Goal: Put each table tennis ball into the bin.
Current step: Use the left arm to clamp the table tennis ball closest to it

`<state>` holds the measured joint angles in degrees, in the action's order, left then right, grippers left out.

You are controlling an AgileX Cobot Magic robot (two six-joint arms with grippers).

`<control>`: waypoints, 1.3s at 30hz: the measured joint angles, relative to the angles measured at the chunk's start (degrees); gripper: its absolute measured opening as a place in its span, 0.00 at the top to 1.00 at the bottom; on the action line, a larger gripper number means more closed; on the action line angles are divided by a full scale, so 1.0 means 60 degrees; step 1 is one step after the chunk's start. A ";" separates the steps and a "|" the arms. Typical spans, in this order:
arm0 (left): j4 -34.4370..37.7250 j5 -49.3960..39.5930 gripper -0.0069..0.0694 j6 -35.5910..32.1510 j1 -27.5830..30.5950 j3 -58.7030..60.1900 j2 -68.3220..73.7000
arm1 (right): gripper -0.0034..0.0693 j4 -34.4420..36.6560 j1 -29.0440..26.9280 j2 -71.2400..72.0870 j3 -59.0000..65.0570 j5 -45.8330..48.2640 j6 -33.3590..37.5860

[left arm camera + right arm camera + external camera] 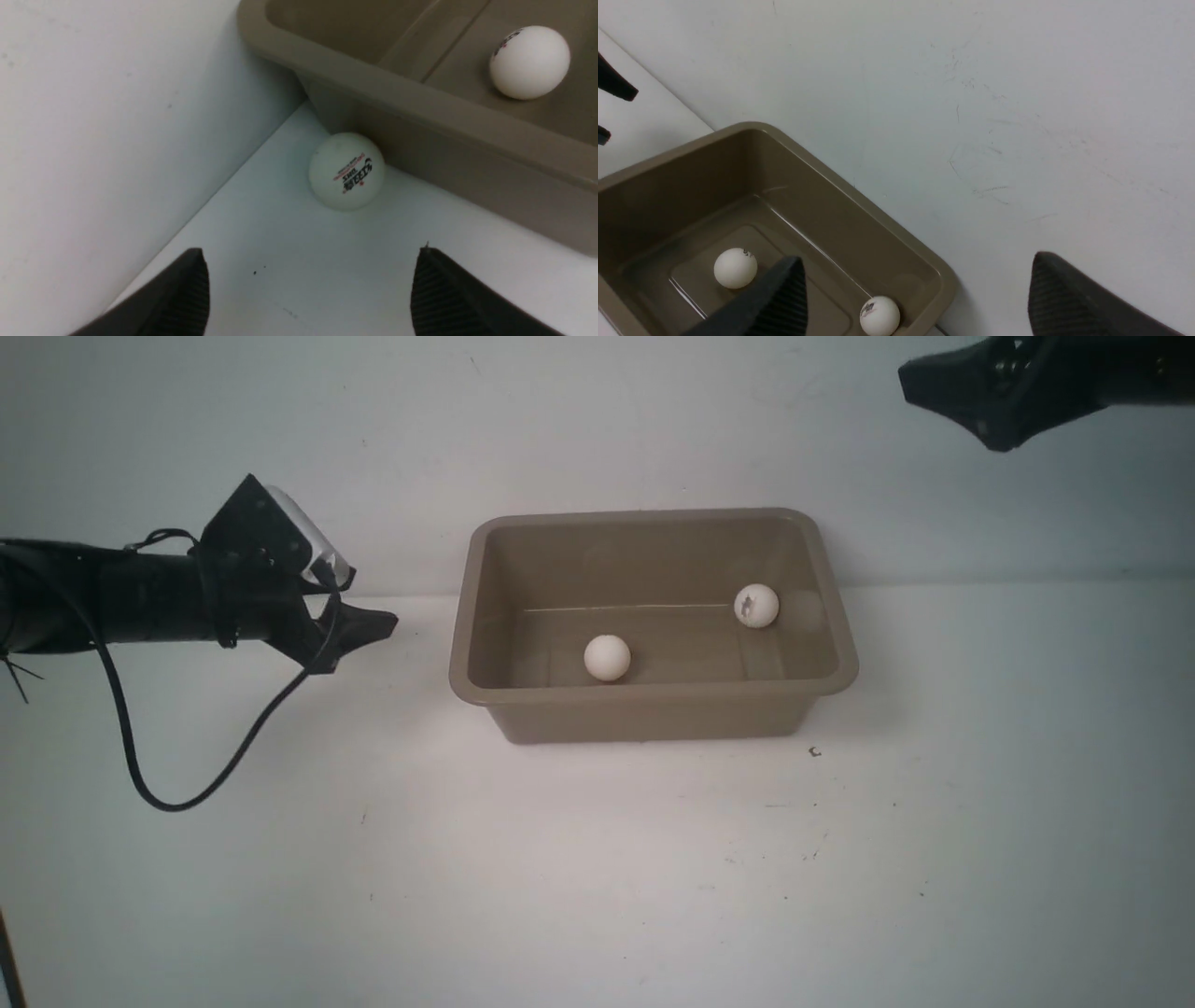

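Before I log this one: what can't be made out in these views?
- Third ball: shows only in the left wrist view, by the outer wall of the bin; missing from the front view, seemingly behind the bin's left rim.
- Right pincer: cut off by the front view's top edge; fingers not separable there.
- Print on the right-hand ball inside the bin: too small to read in the front view.
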<state>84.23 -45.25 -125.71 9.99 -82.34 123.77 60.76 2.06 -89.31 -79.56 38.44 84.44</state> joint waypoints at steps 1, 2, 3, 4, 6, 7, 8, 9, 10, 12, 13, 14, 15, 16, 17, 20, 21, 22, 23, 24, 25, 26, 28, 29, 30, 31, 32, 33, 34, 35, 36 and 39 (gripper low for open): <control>0.0187 -0.0045 0.23 -0.0227 -0.0025 -0.0007 0.0105 | 0.16 -0.0045 0.0000 0.0000 0.0000 0.0011 -0.0019; 0.0355 -0.0092 0.23 -0.0371 -0.0056 -0.0007 0.0189 | 0.16 -0.0093 0.0000 0.0000 0.0000 0.0032 -0.0030; 0.0600 -0.0172 0.23 -0.0593 -0.0095 -0.0007 0.0322 | 0.16 -0.0160 0.0000 0.0000 0.0000 0.0042 -0.0041; 0.0753 -0.0219 0.23 -0.0772 -0.0117 -0.0007 0.0409 | 0.16 -0.0200 0.0000 0.0000 0.0000 0.0067 -0.0041; 0.1198 -0.0268 0.23 -0.1134 -0.0185 -0.0007 0.0598 | 0.16 -0.0279 0.0000 0.0000 0.0000 0.0075 -0.0052; 0.1243 -0.0276 0.23 -0.1197 -0.0202 -0.0007 0.0612 | 0.16 -0.0296 0.0000 0.0000 0.0000 0.0075 -0.0052; 0.1446 -0.0312 0.23 -0.1381 -0.0269 -0.0007 0.0686 | 0.16 -0.0349 0.0000 0.0000 0.0000 0.0075 -0.0060; 0.1596 -0.0364 0.23 -0.1508 -0.0335 -0.0011 0.0738 | 0.16 -0.0394 0.0000 0.0000 0.0000 0.0098 -0.0060; 0.1687 -0.0374 0.23 -0.1589 -0.0413 -0.0034 0.0787 | 0.16 -0.0412 0.0000 0.0000 0.0000 0.0122 -0.0072; 0.1695 -0.0374 0.23 -0.1639 -0.0575 -0.0132 0.0862 | 0.16 -0.0440 0.0000 0.0000 0.0000 0.0150 -0.0083; 0.1706 -0.0350 0.23 -0.1670 -0.0667 -0.0224 0.0915 | 0.16 -0.0440 0.0000 0.0000 0.0000 0.0174 -0.0083; 0.1717 -0.0195 0.23 -0.1670 -0.0825 -0.0393 0.0998 | 0.16 -0.0440 0.0000 0.0000 0.0000 0.0199 -0.0083; 0.1717 -0.0026 0.23 -0.1670 -0.0944 -0.0521 0.1065 | 0.16 -0.0440 0.0000 0.0000 0.0000 0.0221 -0.0083; 0.1717 0.0106 0.23 -0.1660 -0.1032 -0.0620 0.1118 | 0.16 -0.0440 0.0000 0.0000 0.0000 0.0244 -0.0083; 0.1717 0.0315 0.23 -0.1638 -0.1148 -0.0773 0.1219 | 0.16 -0.0453 0.0000 0.0000 0.0000 0.0266 -0.0083; 0.1692 0.0442 0.23 -0.1493 -0.1275 -0.1043 0.1459 | 0.16 -0.0510 0.0000 0.0000 0.0000 0.0316 -0.0090; 0.1671 0.0482 0.23 -0.1438 -0.1301 -0.1106 0.1514 | 0.16 -0.0519 0.0000 0.0000 0.0000 0.0328 -0.0090; 0.1598 0.0536 0.23 -0.1323 -0.1313 -0.1221 0.1635 | 0.16 -0.0520 0.0000 0.0000 0.0000 0.0343 -0.0090; 0.1545 0.0581 0.23 -0.1275 -0.1327 -0.1294 0.1715 | 0.16 -0.0528 0.0000 0.0000 0.0000 0.0340 -0.0090; 0.1516 0.0593 0.23 -0.1229 -0.1347 -0.1381 0.1839 | 0.16 -0.0570 0.0000 0.0000 0.0000 0.0348 -0.0090; 0.1500 0.0593 0.23 -0.1225 -0.1359 -0.1436 0.1913 | 0.16 -0.0625 0.0000 0.0000 0.0000 0.0348 -0.0090; 0.1492 0.0593 0.23 -0.1225 -0.1359 -0.1448 0.1950 | 0.16 -0.0636 0.0000 0.0000 0.0000 0.0348 -0.0090; 0.1492 0.0573 0.23 -0.1225 -0.1429 -0.1597 0.2160 | 0.16 -0.0829 0.0000 0.0000 0.0000 0.0348 -0.0140; 0.1492 0.0573 0.23 -0.1225 -0.1476 -0.1680 0.2238 | 0.16 -0.0868 0.0000 0.0000 0.0000 0.0351 -0.0149; 0.1492 0.0573 0.23 -0.1225 -0.1512 -0.1764 0.2308 | 0.16 -0.0884 0.0000 0.0000 0.0000 0.0351 -0.0148; 0.1492 0.0573 0.23 -0.1225 -0.1511 -0.1783 0.2308 | 0.16 -0.0893 0.0000 0.0000 0.0000 0.0351 -0.0148; 0.1492 0.0573 0.23 -0.1225 -0.1588 -0.1956 0.2434 | 0.16 -0.0913 0.0000 0.0000 0.0000 0.0351 -0.0148; 0.1492 0.0573 0.23 -0.1225 -0.1637 -0.2061 0.2493 | 0.16 -0.0913 0.0000 0.0000 0.0000 0.0360 -0.0148; 0.1501 0.0608 0.23 -0.1202 -0.1723 -0.2198 0.2573 | 0.16 -0.0913 0.0000 0.0000 0.0000 0.0371 -0.0148; 0.1501 0.0710 0.23 -0.1088 -0.1805 -0.2292 0.2622 | 0.16 -0.0913 0.0000 0.0000 0.0000 0.0382 -0.0148; 0.1501 0.0710 0.23 -0.1088 -0.1821 -0.2308 0.2629 | 0.16 -0.0913 0.0000 0.0000 0.0000 0.0379 -0.0148; 0.1291 0.1633 0.38 -0.0435 -0.2088 -0.2427 0.2654 | 0.16 -0.0946 0.0000 0.0000 0.0000 0.0394 -0.0148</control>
<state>91.98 -35.45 -128.32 -2.54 -96.90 139.70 55.08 2.06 -89.31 -79.56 40.80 83.56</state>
